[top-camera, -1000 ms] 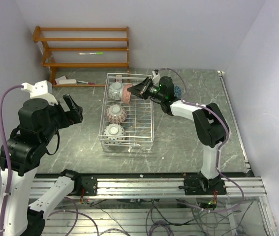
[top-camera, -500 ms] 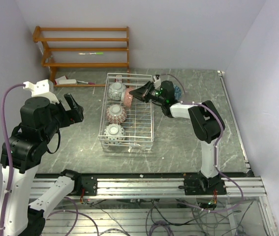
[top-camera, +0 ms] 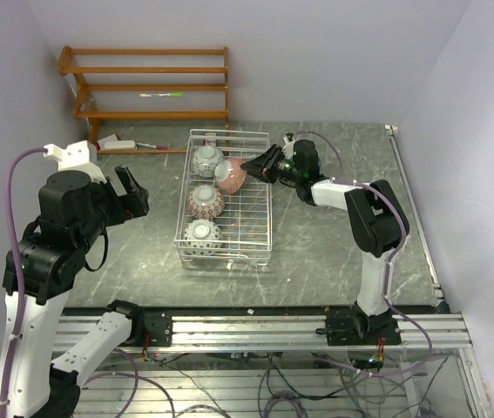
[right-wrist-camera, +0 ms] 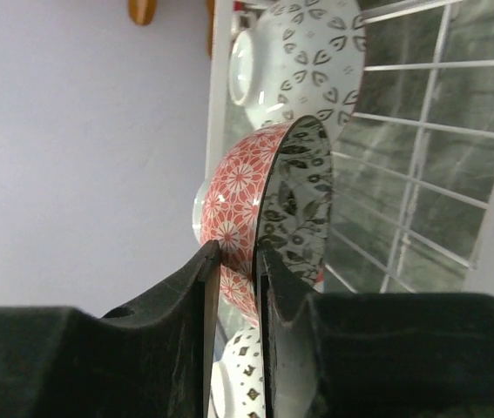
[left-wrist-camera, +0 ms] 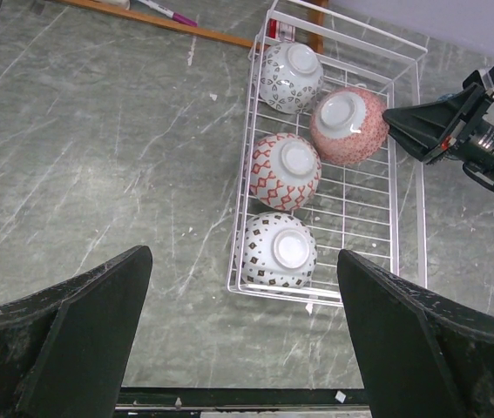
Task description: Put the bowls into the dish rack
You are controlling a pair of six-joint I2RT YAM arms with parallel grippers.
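Observation:
Four bowls lie in the white dish rack (top-camera: 251,218) (left-wrist-camera: 364,226), all foot-up but the tilted pink one: a grey-white one (top-camera: 206,159) (left-wrist-camera: 290,77) at the far end, a pink one (top-camera: 231,174) (left-wrist-camera: 348,126) beside it, a red one (top-camera: 206,201) (left-wrist-camera: 283,170) and a dark-dotted one (top-camera: 201,233) (left-wrist-camera: 279,250). My right gripper (top-camera: 251,165) (left-wrist-camera: 390,117) (right-wrist-camera: 236,248) straddles the pink bowl's (right-wrist-camera: 238,192) rim. It is slightly open, with a slit showing between the outer finger and the rim. My left gripper (top-camera: 129,193) (left-wrist-camera: 242,331) hangs wide open and empty, high over the table left of the rack.
An orange wooden shelf (top-camera: 151,83) stands against the back wall with a marker (top-camera: 161,94) on it. A white object (top-camera: 120,142) and a pen lie at its foot. The rack's right half is bare wire (right-wrist-camera: 421,157). Walls close in on both sides.
The pink bowl has tipped towards foot-up but still leans beside the grey-white one. My right gripper drew back to the right and its jaws parted slightly. The left arm barely moved.

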